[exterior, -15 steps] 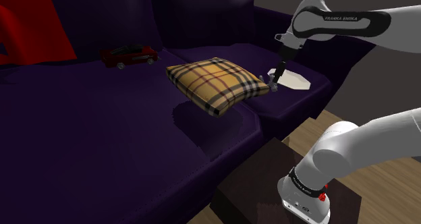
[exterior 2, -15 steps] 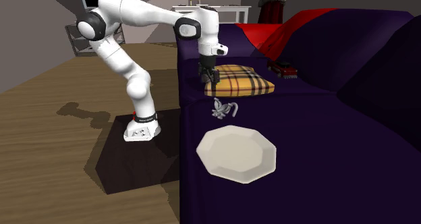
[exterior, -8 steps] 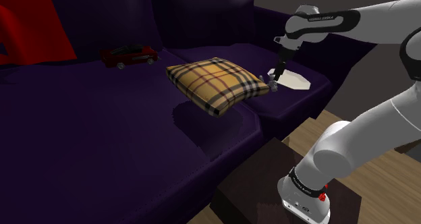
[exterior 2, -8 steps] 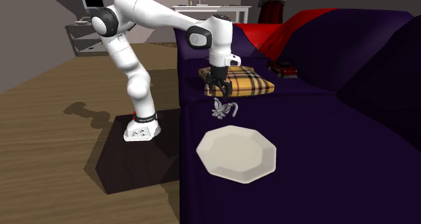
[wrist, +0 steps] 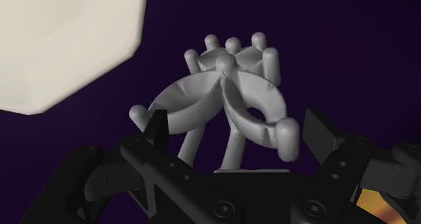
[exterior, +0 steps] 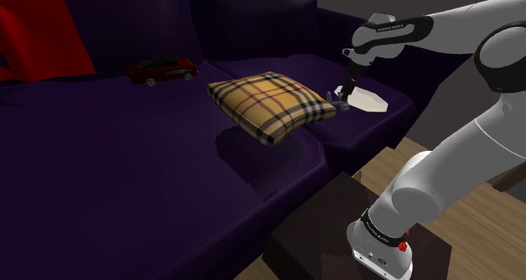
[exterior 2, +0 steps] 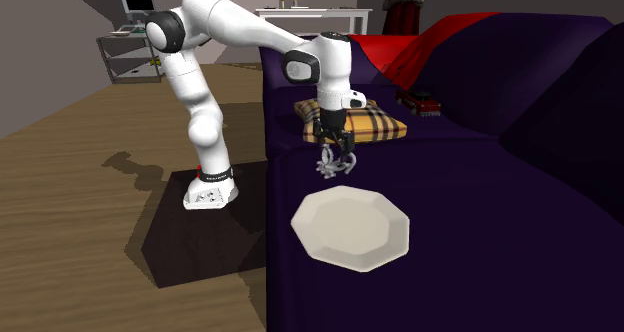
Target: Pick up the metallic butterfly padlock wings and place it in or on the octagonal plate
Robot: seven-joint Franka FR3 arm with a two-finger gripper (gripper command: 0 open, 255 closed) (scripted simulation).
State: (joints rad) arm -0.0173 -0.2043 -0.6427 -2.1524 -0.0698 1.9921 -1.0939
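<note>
The black gripper hangs with fingers spread either side of the grey butterfly padlock, not yet clasping it. The padlock lies on the purple sofa near the octagonal plate (pale cream). Grasping, lifting and placing all remain.

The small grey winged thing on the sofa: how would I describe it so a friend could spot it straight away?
Find the dark purple sofa, then the stretch of seat between the yellow plaid cushion and the cream octagonal plate. The padlock lies there, under the open black tool. Alone among its neighbours it is plain grey, with two looped wings and stubby knobs.
</note>
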